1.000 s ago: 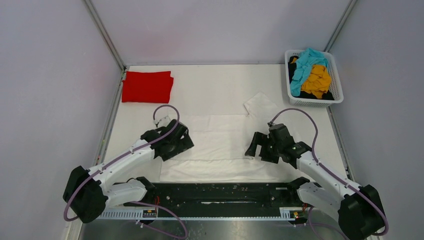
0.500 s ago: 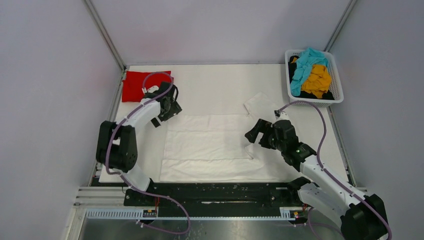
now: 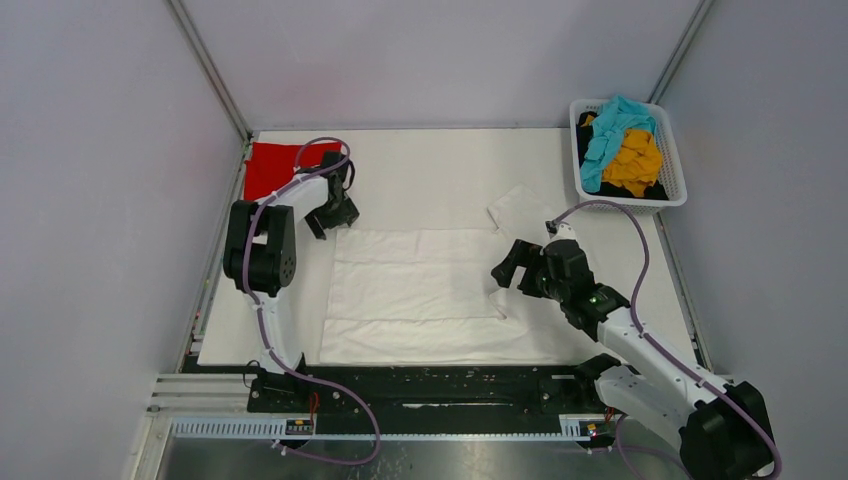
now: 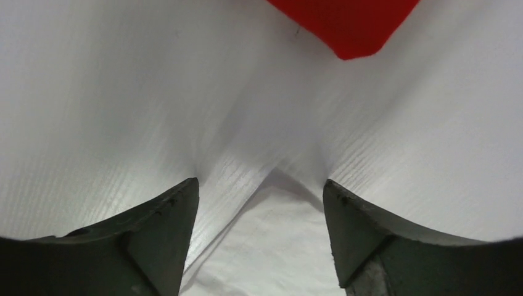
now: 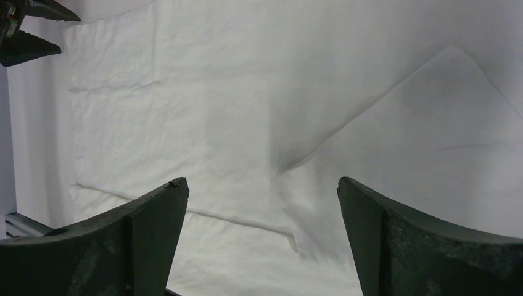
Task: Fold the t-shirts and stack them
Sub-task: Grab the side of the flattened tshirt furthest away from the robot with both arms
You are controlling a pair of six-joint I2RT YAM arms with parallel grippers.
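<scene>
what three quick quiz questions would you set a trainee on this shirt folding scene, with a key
1. True or false: the red t-shirt lies at the far left corner of the table.
2. Multiple choice: which one lies on top in the basket? A) teal t-shirt B) a red one C) a white one
3. Short answer: which shirt lies spread out on the middle of the table?

Key: 1 true. 2 A. 3 the white t-shirt.
</scene>
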